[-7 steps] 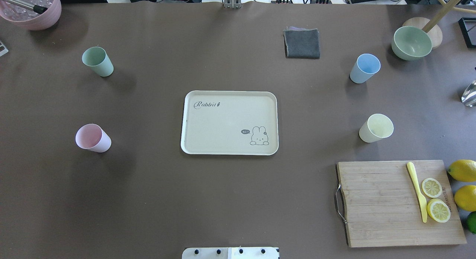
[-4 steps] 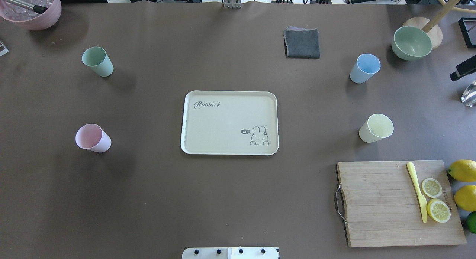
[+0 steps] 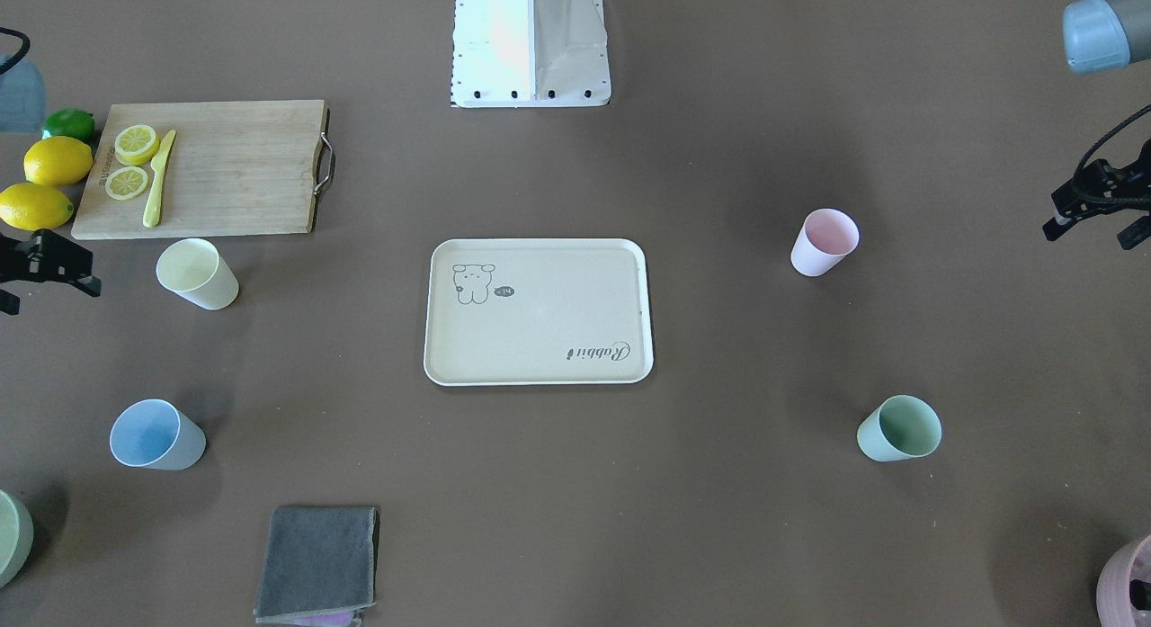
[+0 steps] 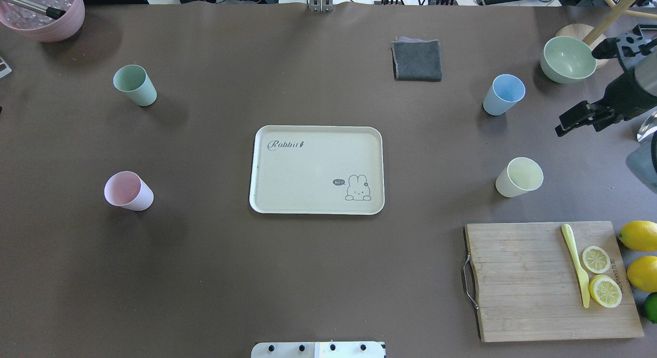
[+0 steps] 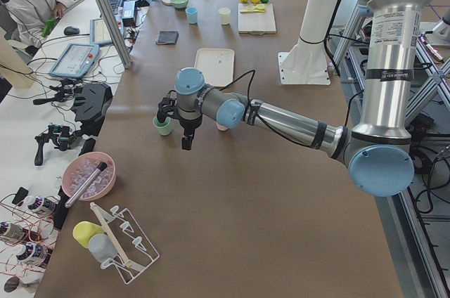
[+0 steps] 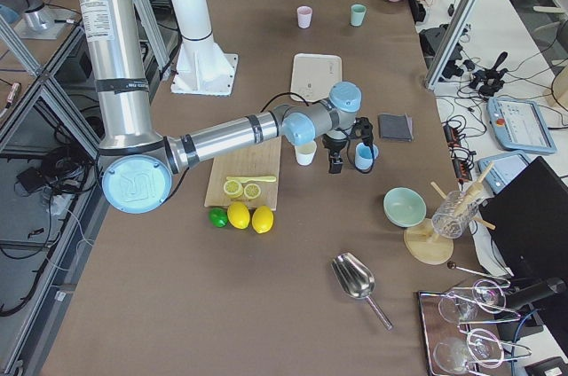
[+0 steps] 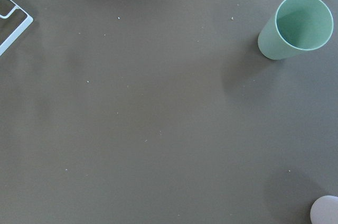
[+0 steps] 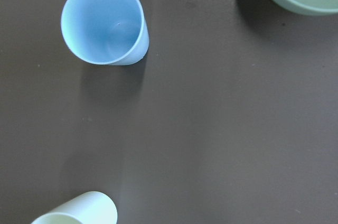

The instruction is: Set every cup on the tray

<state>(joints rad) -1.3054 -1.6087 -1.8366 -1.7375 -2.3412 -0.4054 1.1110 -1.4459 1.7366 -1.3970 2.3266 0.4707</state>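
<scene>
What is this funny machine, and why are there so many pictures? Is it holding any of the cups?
It is a robot with two long metal arms, and each arm ends in a claw. All the pictures show one moment: one from above, one from across the table, one from each end, and one from a little camera on each wrist. On the brown table lies a cream tray with a rabbit on it. Around it stand a yellow cup, a blue cup, a pink cup and a mint green cup. None is on the tray yet. There are also a wooden cutting board with lemon slices, and a grey cloth. The right claw hangs near the blue and yellow cups. The left claw hangs on the pink and green side. Neither holds anything.
</scene>
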